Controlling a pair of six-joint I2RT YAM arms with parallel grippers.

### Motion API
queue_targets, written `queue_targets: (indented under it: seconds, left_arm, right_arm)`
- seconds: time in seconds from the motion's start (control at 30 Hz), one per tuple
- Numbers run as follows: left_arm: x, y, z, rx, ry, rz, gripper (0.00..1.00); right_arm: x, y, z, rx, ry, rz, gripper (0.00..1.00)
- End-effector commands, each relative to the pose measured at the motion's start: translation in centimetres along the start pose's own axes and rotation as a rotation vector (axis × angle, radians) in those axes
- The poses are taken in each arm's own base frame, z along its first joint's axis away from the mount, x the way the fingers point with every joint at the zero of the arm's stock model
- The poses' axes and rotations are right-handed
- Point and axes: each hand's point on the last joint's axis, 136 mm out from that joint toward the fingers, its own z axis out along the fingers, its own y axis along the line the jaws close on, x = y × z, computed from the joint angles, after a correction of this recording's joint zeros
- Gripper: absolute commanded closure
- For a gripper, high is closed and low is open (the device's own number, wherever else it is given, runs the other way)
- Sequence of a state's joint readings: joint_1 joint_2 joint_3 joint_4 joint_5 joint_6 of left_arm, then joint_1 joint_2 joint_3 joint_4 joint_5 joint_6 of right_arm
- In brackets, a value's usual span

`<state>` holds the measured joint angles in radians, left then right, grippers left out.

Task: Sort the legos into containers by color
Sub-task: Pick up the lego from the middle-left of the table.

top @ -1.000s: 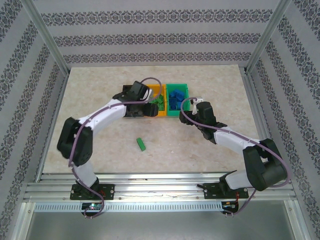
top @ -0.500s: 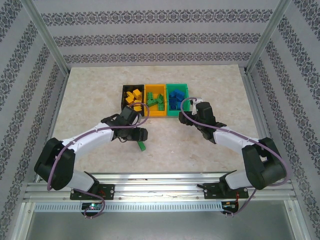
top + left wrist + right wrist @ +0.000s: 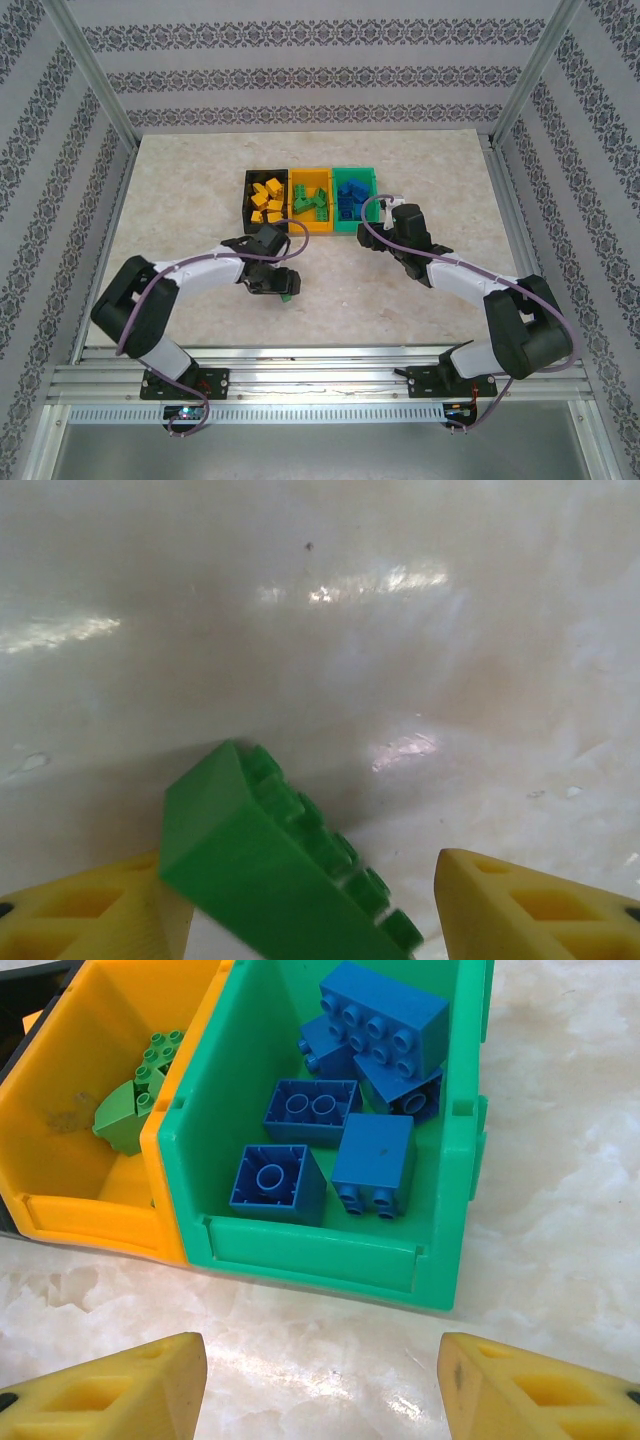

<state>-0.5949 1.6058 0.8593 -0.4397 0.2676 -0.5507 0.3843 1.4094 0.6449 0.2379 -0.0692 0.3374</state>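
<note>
**Left end effector straddles a loose green lego on the surface**
The green lego [image 3: 270,870] lies studs sideways on the pale surface [image 3: 320,630], in front of the bins, between the parted jaws of the left end effector [image 3: 307,875]. It looks light, rigid and slick, so pinch its flat side walls. It belongs in the orange-yellow bin [image 3: 90,1215]. The right end effector [image 3: 320,1360] hangs wide and empty before the green bin [image 3: 310,1250]. No writing is readable.

Bright even light, table [image 3: 400,580] glare — slight blur

Patterned striped walls [image 3: 320,75] enclose a pale marbled tabletop [image 3: 190,190].
</note>
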Motion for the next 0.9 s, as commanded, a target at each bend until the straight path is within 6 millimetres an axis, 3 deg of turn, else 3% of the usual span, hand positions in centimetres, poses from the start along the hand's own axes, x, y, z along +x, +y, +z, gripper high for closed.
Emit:
queue_targets:
  seconds: [0.0, 0.2, 0.5, 0.87]
  left_arm:
    - [0.0, -0.9, 0.7, -0.003, 0.03, 0.026, 0.4]
    - [-0.5, -1.4, 0.7, 0.006, 0.02, 0.042, 0.52]
    - [-1.2, -2.1, 0.1, 0.025, -0.007, 0.055, 0.82]
    - [-3.2, -3.0, -1.8, 0.024, -0.091, 0.091, 0.87]
  right_arm:
    - [-0.4, 0.7, -0.1, -0.019, -0.023, -0.004, 0.37]
    - [-0.4, 0.8, 0.0, -0.024, -0.018, -0.003, 0.37]
    - [-0.3, 0.8, 0.0, -0.025, -0.018, -0.003, 0.37]
    - [-0.3, 0.9, 0.1, -0.03, -0.017, -0.002, 0.37]
